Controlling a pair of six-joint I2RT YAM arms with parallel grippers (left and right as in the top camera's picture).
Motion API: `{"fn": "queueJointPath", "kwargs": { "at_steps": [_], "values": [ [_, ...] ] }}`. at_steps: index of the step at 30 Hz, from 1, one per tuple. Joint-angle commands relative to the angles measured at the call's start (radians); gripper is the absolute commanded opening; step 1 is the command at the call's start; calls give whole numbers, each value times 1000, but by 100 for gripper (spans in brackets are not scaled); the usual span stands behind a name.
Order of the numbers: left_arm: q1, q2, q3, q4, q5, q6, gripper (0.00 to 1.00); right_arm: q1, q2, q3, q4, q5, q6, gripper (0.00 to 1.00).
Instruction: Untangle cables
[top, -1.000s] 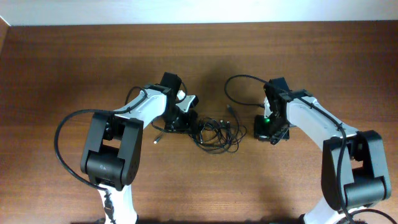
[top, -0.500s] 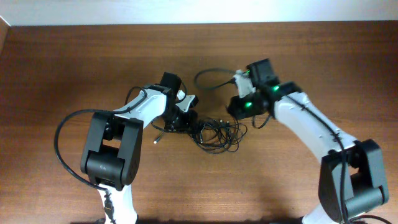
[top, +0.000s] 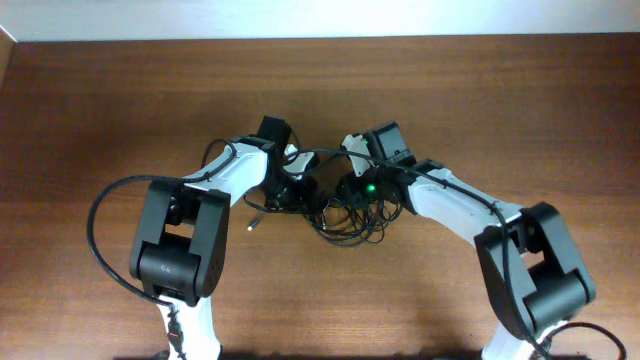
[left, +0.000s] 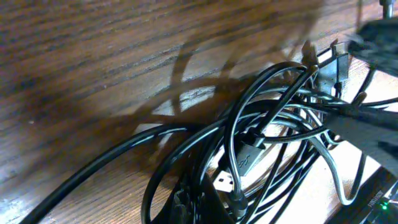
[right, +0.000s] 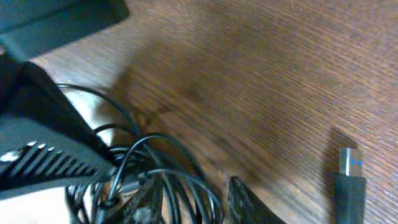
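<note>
No legible words, brands or numbers anywhere. Cable plug (left: 241, 160): faint moulded mark on black body, likely USB trident sign. Dark board (left: 380, 200) at lower right corner: tiny white print, too small to read.

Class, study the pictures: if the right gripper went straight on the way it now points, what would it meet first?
The cables: the tangle lies right at the right gripper's fingertips. Beyond them, probably the left gripper, though depth is unclear.

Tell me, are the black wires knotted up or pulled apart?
Knotted up. The cables lie in one bundle on the table, their loops crossing over and through each other.
</note>
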Motion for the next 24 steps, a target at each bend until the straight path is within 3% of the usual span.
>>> {"fn": "queueJointPath", "kwargs": {
  "at_steps": [1,4,10,13,20,23,24],
  "values": [
    [7,17,-18,7,-44,16,0,6,35,-9,18,-6,-3,36],
    [7,17,-18,9,-44,16,0,6,45,-9,24,-6,-3,40],
    [7,17,-18,10,-44,16,0,6,56,-10,-6,-6,-2,38],
    [7,17,-18,10,-35,16,0,6,60,-10,-6,-5,-3,27],
    [7,17,-18,10,-28,16,0,6,91,-11,6,-6,-2,23],
    [7,17,-18,10,-28,16,0,6,91,-11,14,-5,-2,4],
    [7,17,-18,10,-28,16,0,6,91,-11,14,-6,-2,4]
  ]
}}
